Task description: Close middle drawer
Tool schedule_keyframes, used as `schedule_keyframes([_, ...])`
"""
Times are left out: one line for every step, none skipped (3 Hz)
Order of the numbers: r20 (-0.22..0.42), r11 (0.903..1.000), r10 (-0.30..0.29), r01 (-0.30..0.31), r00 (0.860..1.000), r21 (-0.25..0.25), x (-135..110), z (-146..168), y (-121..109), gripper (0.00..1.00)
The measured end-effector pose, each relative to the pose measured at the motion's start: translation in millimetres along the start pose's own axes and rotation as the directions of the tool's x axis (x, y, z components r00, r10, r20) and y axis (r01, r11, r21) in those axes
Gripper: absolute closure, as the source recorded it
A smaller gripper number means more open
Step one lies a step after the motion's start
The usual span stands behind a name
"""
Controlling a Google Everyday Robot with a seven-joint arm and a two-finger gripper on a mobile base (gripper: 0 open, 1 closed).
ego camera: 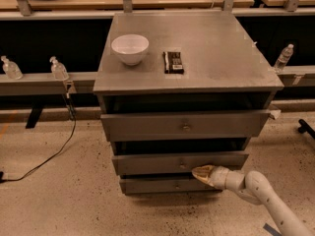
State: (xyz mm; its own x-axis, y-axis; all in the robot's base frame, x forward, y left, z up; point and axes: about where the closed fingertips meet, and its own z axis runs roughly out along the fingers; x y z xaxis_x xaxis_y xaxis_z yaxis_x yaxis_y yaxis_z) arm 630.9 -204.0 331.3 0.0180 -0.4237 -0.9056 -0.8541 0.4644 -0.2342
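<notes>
The middle drawer [147, 163] is the second grey metal front of the cabinet [197, 77]. It stands slightly pulled out, with a dark gap above it, and its small knob [182, 165] is at the centre. The top drawer [184, 125] also stands a little out. The lowest drawer [157, 185] sits below. My gripper [199, 173] comes in from the lower right on a white arm [266, 195]. Its tan tip lies against the lower edge of the middle drawer's front, just right of the knob.
A white bowl [130, 48] and a dark flat bar [173, 62] lie on the cabinet top. Clear bottles stand on the rail at the left [58, 69] and right [284, 57]. A black cable [54, 154] runs across the floor at the left.
</notes>
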Motion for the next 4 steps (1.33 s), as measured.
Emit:
schedule_keyframes([0.005,1.0,-0.009,0.009,1.0,-0.002,-2.6,8.6,-8.0,1.0])
schedule_keyframes([0.006,0.9999,-0.01,0.01,1.0,-0.003,-2.6,8.3,-8.0,1.0])
schedule_keyframes([0.013,0.9998,-0.019,0.019,1.0,-0.005,-5.1,16.3,-15.0,1.0])
schedule_keyframes([0.013,0.9998,-0.019,0.019,1.0,-0.005,-4.9,15.6,-14.5,1.0])
